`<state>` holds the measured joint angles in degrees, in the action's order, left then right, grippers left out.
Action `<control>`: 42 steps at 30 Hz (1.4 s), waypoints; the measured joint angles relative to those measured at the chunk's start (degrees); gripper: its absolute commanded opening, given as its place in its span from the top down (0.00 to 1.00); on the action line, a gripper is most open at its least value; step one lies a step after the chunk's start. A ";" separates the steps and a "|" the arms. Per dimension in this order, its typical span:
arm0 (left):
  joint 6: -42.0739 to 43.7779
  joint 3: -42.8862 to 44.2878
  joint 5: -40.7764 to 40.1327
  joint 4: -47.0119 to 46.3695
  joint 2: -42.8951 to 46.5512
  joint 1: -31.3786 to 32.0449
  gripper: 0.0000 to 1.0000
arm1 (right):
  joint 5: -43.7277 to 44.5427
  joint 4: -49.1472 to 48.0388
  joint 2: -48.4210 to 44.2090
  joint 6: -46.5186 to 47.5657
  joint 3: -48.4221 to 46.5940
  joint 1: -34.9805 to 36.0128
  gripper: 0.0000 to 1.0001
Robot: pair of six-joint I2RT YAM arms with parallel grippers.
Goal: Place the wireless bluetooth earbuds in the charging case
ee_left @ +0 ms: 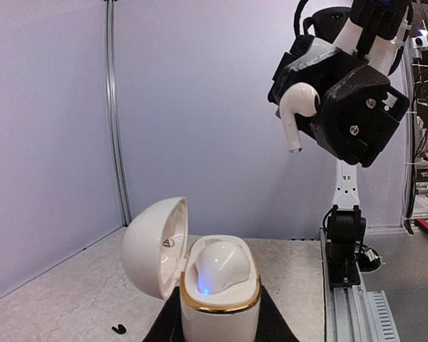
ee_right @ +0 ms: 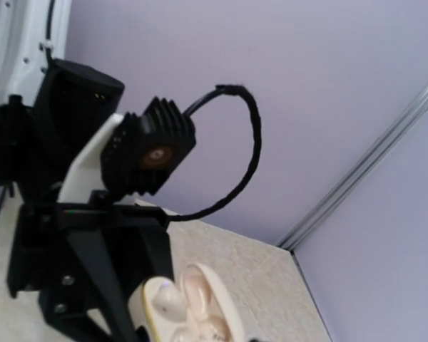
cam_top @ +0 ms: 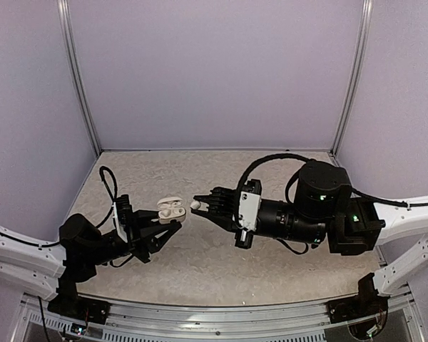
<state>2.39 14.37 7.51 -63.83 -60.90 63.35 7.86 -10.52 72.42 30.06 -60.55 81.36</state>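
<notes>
My left gripper (cam_top: 167, 222) is shut on a white charging case (cam_top: 170, 209) with a gold rim and holds it upright above the table. Its black fingers (ee_left: 164, 324) flank the case body (ee_left: 220, 306). The lid (ee_left: 155, 246) hangs open to the left. One white earbud (ee_left: 220, 265) sits in the case, with a blue light beside it. My right gripper (cam_top: 203, 203) is shut on a second white earbud (ee_left: 298, 107), stem down, above and to the right of the case. The case also shows in the right wrist view (ee_right: 189, 310). No black earbuds are in view.
A small black bit (ee_left: 118, 329) lies on the speckled table (cam_top: 200, 256) left of the case. Purple walls close in the back and sides. A metal rail (ee_left: 357, 306) with the arm bases runs along the near edge.
</notes>
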 measured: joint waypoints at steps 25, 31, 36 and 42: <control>-1.70 0.15 1.18 0.00 -0.28 0.00 0.91 | 4.00 -9.53 8.07 2.27 0.00 0.26 0.85; -1.99 0.15 1.18 0.00 -0.20 0.00 0.91 | 4.28 -10.01 8.39 2.19 0.07 0.15 0.86; -2.01 0.15 1.18 0.00 0.00 0.00 0.91 | 4.24 -10.88 8.66 1.88 0.83 -0.59 0.86; -2.01 0.15 1.18 0.04 0.24 0.00 0.91 | 3.80 -11.72 8.83 1.40 1.29 -1.81 0.86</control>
<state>0.38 14.52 8.69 -63.79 -60.66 63.35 11.66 -22.24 81.25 31.46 -59.27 79.55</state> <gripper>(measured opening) 0.234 0.159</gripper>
